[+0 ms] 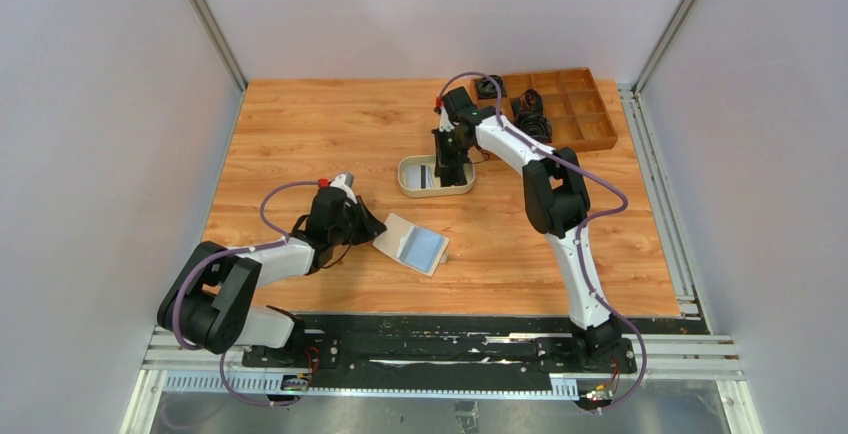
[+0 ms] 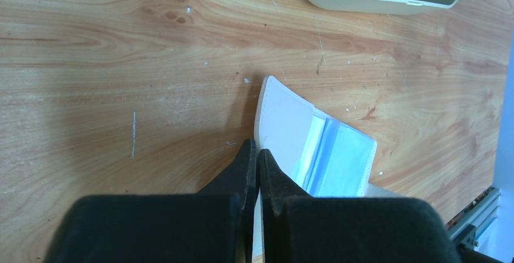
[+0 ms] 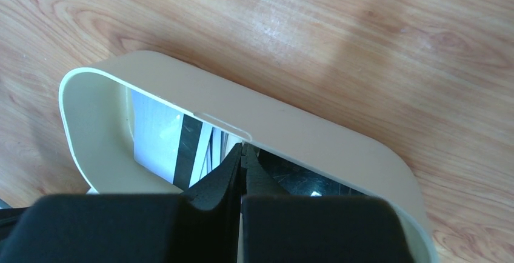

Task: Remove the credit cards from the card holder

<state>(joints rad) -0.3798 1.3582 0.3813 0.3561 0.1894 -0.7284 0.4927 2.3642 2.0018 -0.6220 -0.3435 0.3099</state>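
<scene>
The jaws of the left gripper (image 2: 257, 154) are seen pressed together, their dark tips set against the near-left edge of the card holder (image 2: 285, 123). Whether that cream edge is caught between them cannot be told. The card holder is laid open on the table (image 1: 300, 124), about midway between the left and right edges and nearer the near edge than the far one. Its cream flap is turned toward the left gripper and its pale blue-grey inside faces up.

The jaws of the right gripper (image 3: 242, 151) are likewise closed tight, with nothing visible between the tips. They are lowered past the rim of an oval beige tray (image 3: 291, 123), which is placed near the middle of the table, further from the near edge than the card holder and well apart from it.

The credit cards (image 3: 159, 139) are found inside this tray, not in the card holder. A white one with a black stripe lies just left of the right fingertips, and a black one is partly hidden under the fingers. Whether the tips touch a card cannot be told.

A brown wooden compartment box (image 1: 565, 104) is set at the far right corner of the table, behind the right arm.
</scene>
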